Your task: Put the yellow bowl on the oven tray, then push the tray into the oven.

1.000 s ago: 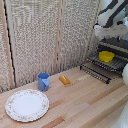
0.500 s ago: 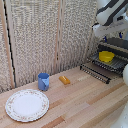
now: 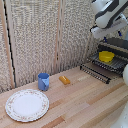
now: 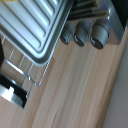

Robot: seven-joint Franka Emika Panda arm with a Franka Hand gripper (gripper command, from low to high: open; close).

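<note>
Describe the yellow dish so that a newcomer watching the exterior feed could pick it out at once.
Start at the dark oven at the exterior view's right edge, under the white arm. A ridged baking sheet juts out of its front, and the yellow dish sits on it. It is the only bright yellow round bowl; the blue cup, the orange piece and the white plate lie out on the wooden table.

Kitchen: wooden counter (image 3: pixel 85 100), oven (image 3: pixel 114 47), plate (image 3: pixel 26 105)
</note>
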